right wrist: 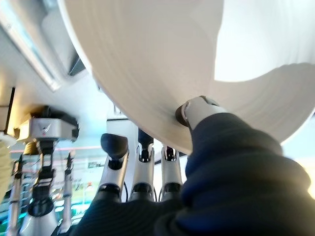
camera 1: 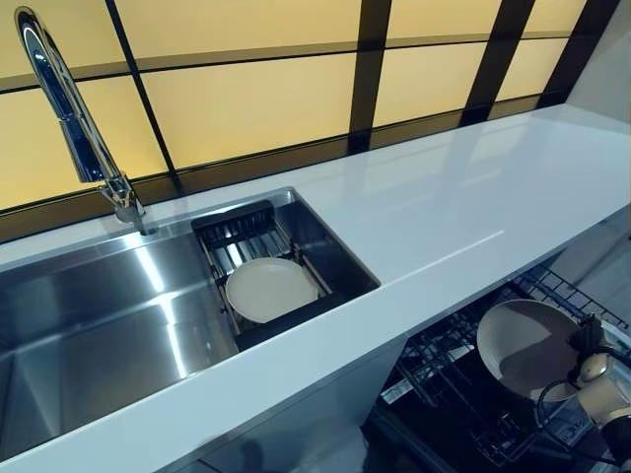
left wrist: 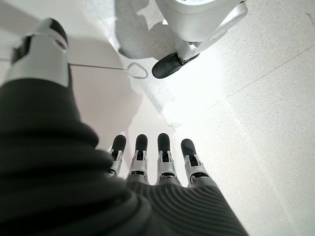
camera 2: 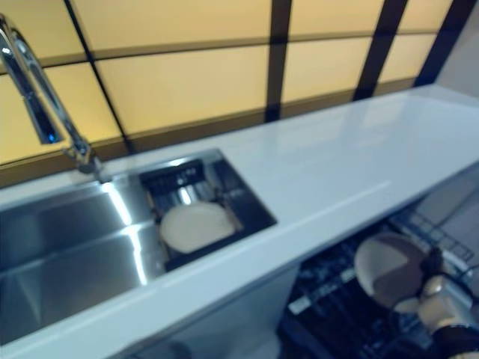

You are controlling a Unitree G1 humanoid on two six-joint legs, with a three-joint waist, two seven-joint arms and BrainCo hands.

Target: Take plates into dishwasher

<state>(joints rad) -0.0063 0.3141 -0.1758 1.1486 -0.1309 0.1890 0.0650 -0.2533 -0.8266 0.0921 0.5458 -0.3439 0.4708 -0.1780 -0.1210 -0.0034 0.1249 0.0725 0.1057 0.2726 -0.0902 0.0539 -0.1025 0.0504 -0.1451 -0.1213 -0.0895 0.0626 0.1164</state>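
Observation:
A cream plate [camera 1: 268, 289] lies flat in a black drain rack [camera 1: 244, 225] at the right end of the steel sink [camera 1: 89, 335]. A second cream plate [camera 1: 527, 345] is held tilted over the open dishwasher's dark wire rack [camera 1: 449, 389], below the counter's front edge. My right hand [camera 1: 596, 379] is shut on this plate's lower right rim. In the right wrist view the thumb [right wrist: 199, 110] presses on the plate [right wrist: 162, 64] and the fingers [right wrist: 142, 167] reach under it. My left hand [left wrist: 162, 162] hangs above the floor with straight fingers, holding nothing.
A tall chrome faucet [camera 1: 69, 113] rises behind the sink at the left. The white counter [camera 1: 473, 197] runs to the right, over the dishwasher. Yellow panels with dark frames form the back wall [camera 1: 256, 99].

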